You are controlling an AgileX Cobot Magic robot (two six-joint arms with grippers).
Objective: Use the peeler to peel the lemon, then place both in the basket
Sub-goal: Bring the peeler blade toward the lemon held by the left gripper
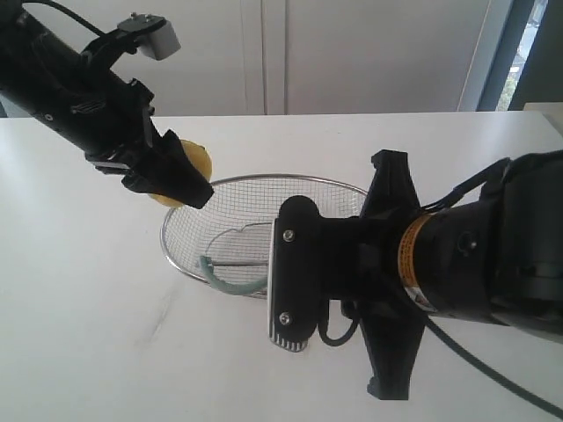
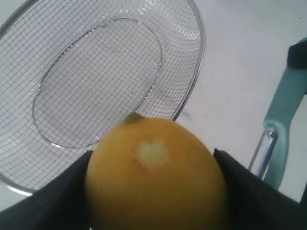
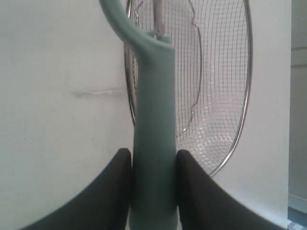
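The lemon (image 1: pixel 199 161) is held clamped between the left fingers (image 2: pixel 53 201) at the upper left of the exterior view, just up-left of the rim of the basket (image 1: pixel 290 179), which is set on the white counter (image 1: pixel 79 316). The peeler (image 3: pixel 152 143) is gripped by its handle between the right fingers (image 3: pixel 108 191); its head is seen at the basket's lower left edge.

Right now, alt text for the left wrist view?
The left gripper holds the lemon between its dark fingers, with a small pale patch on the skin. Beyond it the wire mesh basket sits on the white table, and the teal peeler shows at the frame's edge.
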